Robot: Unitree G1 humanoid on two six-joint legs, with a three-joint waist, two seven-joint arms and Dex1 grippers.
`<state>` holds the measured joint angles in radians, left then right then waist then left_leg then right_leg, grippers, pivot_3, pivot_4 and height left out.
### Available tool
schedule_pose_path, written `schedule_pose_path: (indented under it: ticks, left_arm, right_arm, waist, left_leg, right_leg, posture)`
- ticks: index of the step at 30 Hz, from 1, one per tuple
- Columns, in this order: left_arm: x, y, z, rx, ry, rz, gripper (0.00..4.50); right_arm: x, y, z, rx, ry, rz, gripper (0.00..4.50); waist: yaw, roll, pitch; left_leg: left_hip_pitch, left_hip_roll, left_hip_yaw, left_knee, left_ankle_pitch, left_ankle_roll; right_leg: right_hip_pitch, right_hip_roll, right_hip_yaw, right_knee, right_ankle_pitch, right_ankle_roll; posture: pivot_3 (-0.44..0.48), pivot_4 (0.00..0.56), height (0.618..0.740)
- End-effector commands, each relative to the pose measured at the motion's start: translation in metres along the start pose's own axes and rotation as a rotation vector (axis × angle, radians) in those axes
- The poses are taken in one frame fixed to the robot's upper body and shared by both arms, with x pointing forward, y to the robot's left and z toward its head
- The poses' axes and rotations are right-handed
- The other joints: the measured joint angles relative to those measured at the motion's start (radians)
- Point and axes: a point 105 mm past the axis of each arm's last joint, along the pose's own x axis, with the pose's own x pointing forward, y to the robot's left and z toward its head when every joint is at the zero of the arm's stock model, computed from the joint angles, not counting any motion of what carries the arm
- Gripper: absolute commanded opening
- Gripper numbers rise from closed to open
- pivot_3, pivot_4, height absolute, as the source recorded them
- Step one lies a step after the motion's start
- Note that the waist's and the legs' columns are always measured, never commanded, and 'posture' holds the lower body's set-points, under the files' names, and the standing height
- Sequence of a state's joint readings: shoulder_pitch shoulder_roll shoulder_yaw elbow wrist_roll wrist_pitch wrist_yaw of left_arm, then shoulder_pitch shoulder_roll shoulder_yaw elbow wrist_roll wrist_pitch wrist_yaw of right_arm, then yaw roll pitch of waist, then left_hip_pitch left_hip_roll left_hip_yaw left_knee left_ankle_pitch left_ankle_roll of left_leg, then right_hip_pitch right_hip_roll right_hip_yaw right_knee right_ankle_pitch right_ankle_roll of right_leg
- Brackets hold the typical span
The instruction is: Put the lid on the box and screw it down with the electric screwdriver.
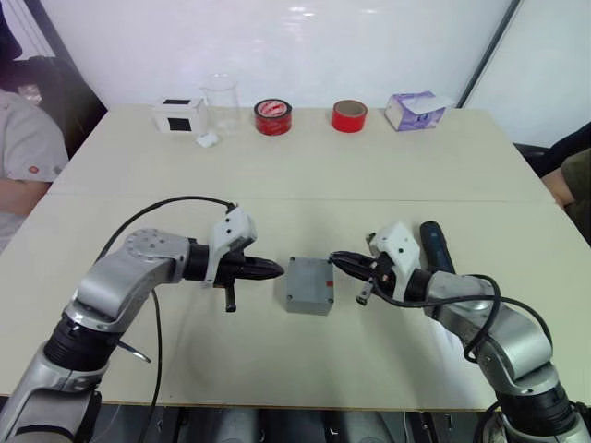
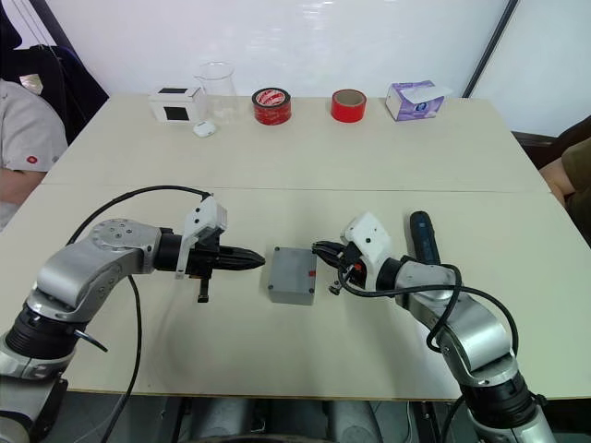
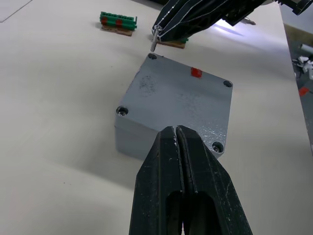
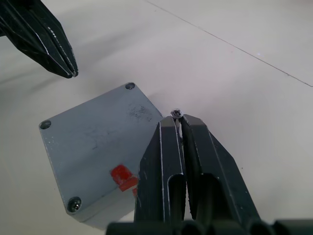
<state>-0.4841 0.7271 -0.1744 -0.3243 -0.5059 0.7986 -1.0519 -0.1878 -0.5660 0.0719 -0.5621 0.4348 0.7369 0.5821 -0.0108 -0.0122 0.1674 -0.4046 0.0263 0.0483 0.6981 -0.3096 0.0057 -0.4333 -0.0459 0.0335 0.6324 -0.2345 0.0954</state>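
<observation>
Lid already seated on box, centre frame. Right gripper pinches a small screw above the one empty corner hole. Left gripper closed, empty, opposite. Electric screwdriver lies right. Lower screw plumb; release gently.

We see our left gripper with its two black fingers pressed together, the tips just above the near edge of the grey box, whose lid sits on top with screws showing in three corners and a small red mark near the far edge. Beyond the box our right gripper pinches a small screw that hangs over the far corner of the lid. Two green terminal blocks lie on the pale table behind.
</observation>
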Motion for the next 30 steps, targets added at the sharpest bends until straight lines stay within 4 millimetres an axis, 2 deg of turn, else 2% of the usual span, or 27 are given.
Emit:
schedule_pose_path:
  ticks: [1,25,26,28,30]
  left_arm:
    - [0.0005,-0.0029,0.0110,0.047,-0.027,-0.005,0.00]
    - [0.0023,-0.0006,0.0103,0.051,-0.029,0.004,0.00]
    - [0.0023,-0.0006,0.0104,0.051,-0.029,0.005,0.00]
    - [0.0020,-0.0005,0.0110,0.052,-0.032,0.005,0.00]
    - [0.0015,-0.0002,0.0124,0.052,-0.038,0.005,0.00]
  right_arm:
    - [-0.0038,-0.0010,0.0046,-0.022,-0.017,-0.002,0.01]
    - [0.0047,-0.0063,-0.0042,-0.051,0.026,0.021,0.01]
    - [0.0042,-0.0061,-0.0047,-0.050,0.031,0.023,0.59]
    - [0.0030,-0.0076,-0.0039,-0.050,0.036,0.019,1.13]
    - [0.0020,-0.0087,-0.0028,-0.053,0.038,0.016,2.02]
  waist:
    - [0.000,0.000,0.000]
    - [0.000,0.000,0.000]
    - [0.000,0.000,0.000]
    - [0.000,0.000,0.000]
    - [0.000,0.000,0.000]
  left_leg:
    - [0.000,0.000,0.000,0.000,0.000,0.000]
    - [0.000,0.000,0.000,0.000,0.000,0.000]
    - [0.000,0.000,0.000,0.000,0.000,0.000]
    - [0.000,0.000,0.000,0.000,0.000,0.000]
    - [0.000,0.000,0.000,0.000,0.000,0.000]
  right_leg:
    - [0.000,0.000,0.000,0.000,0.000,0.000]
    - [0.000,0.000,0.000,0.000,0.000,0.000]
    - [0.000,0.000,0.000,0.000,0.000,0.000]
    - [0.000,0.000,0.000,0.000,0.000,0.000]
    - [0.000,0.000,0.000,0.000,0.000,0.000]
  posture:
    - [0.000,0.150,0.740]
    - [0.000,0.150,0.740]
    - [0.000,0.150,0.740]
    - [0.000,0.150,0.740]
    - [0.000,0.150,0.740]
